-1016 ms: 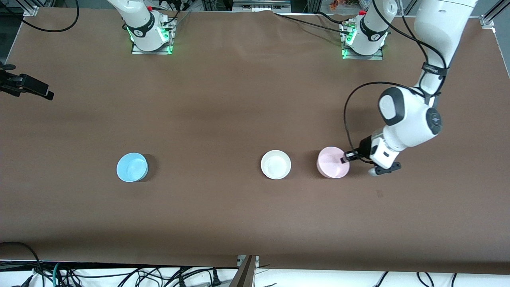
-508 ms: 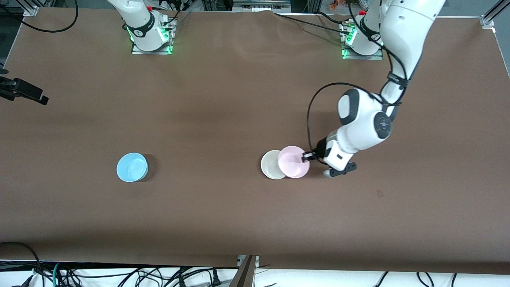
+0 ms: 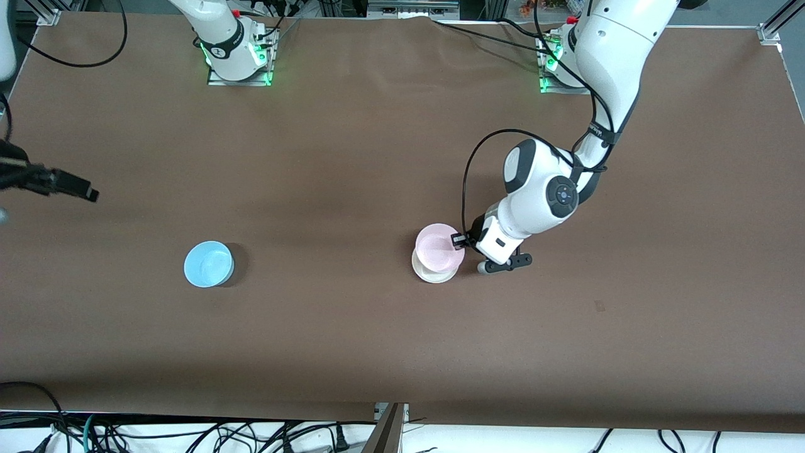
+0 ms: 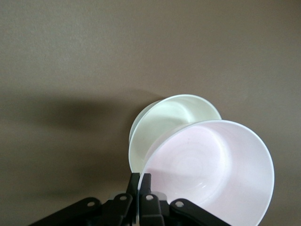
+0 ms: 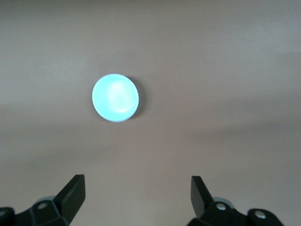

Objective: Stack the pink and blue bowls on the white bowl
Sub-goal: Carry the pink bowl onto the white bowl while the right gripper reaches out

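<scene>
My left gripper [image 3: 459,240] is shut on the rim of the pale pink bowl [image 3: 438,245] and holds it, tilted, just over the white bowl [image 3: 431,274]. Only the white bowl's rim nearest the front camera shows under it. In the left wrist view the fingers [image 4: 140,181] pinch the pink bowl's wall [image 4: 211,169], with the white bowl [image 4: 164,122] partly covered. The light blue bowl [image 3: 208,264] sits alone toward the right arm's end of the table. My right gripper [image 3: 69,185] is open and empty, up in the air at that end; its wrist view [image 5: 137,188] shows the blue bowl [image 5: 115,97] below.
The brown table cover [image 3: 352,157] is bare apart from the three bowls. Both arm bases stand along the table edge farthest from the front camera. Cables hang along the near edge.
My left gripper lifted the pink bowl from beside the white bowl and carried it toward the right arm's end, to over the white bowl. My right gripper shifted slightly.
</scene>
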Robot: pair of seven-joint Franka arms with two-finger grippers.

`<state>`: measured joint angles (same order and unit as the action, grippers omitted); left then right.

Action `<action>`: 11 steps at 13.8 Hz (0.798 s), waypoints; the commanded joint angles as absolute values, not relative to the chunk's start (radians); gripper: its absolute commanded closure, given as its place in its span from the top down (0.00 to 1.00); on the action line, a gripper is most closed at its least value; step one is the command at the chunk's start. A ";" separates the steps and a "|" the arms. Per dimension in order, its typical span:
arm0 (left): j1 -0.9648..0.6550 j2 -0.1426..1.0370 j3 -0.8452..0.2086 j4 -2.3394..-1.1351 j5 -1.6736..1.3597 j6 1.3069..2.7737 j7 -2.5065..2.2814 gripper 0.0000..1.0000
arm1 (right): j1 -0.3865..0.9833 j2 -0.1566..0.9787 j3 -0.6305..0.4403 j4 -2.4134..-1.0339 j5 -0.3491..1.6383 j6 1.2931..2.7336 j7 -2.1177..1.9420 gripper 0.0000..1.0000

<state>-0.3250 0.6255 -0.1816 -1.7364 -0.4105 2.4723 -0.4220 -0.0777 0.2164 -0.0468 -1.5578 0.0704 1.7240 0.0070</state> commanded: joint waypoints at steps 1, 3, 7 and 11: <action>-0.341 0.646 -0.170 -1.709 -0.347 2.464 -0.459 0.02 | -0.066 0.339 -0.034 -1.537 0.100 1.836 0.003 0.99; -0.341 0.652 -0.170 -1.703 -0.348 2.464 -0.460 0.02 | -0.049 0.437 -0.034 -1.542 0.098 1.967 0.003 0.99; -0.344 0.686 -0.170 -1.645 -0.347 2.462 -0.503 0.02 | -0.018 0.572 -0.034 -1.595 0.098 2.198 0.005 0.99; -0.345 0.699 -0.170 -1.634 -0.344 2.462 -0.503 0.02 | -0.015 0.594 -0.034 -1.666 0.097 2.273 0.005 0.99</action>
